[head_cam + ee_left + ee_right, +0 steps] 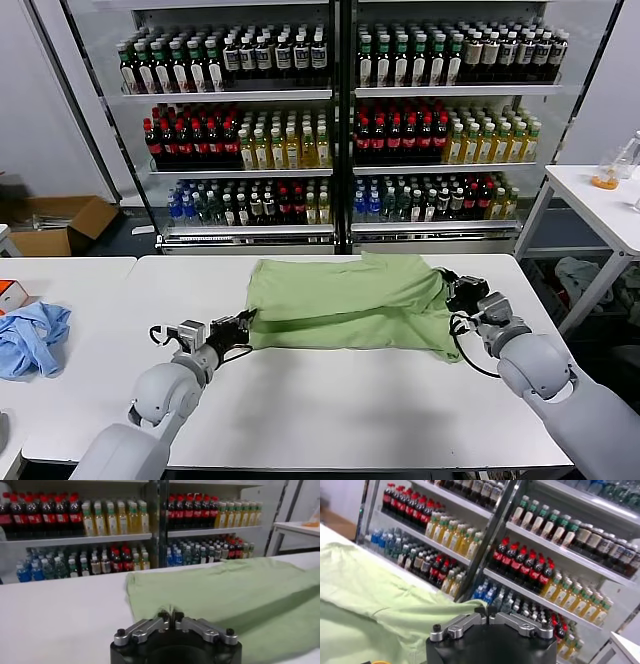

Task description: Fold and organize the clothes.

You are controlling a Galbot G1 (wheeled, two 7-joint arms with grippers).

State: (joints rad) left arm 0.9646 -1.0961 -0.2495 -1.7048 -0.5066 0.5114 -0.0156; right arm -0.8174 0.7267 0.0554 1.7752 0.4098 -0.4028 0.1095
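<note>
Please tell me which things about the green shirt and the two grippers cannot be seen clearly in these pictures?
- Shirt: collar, buttons and any print hidden by its own folds, head view.
- Left gripper: whether it pinches the shirt's edge; too small in head view, unclear in its wrist view.
- Right gripper: fingertips hidden against fabric; any grip unclear.
- Blue cloth: cut off by the head view's edge.

The light green soft-fabric shirt is partly lifted off the white worktop, between the two grippers. The left gripper sits at its left edge, the right gripper at its right edge. Well left of the left gripper lies a crumpled light blue cloth. Behind both grippers stand glass-fronted shelves of bottles.
</note>
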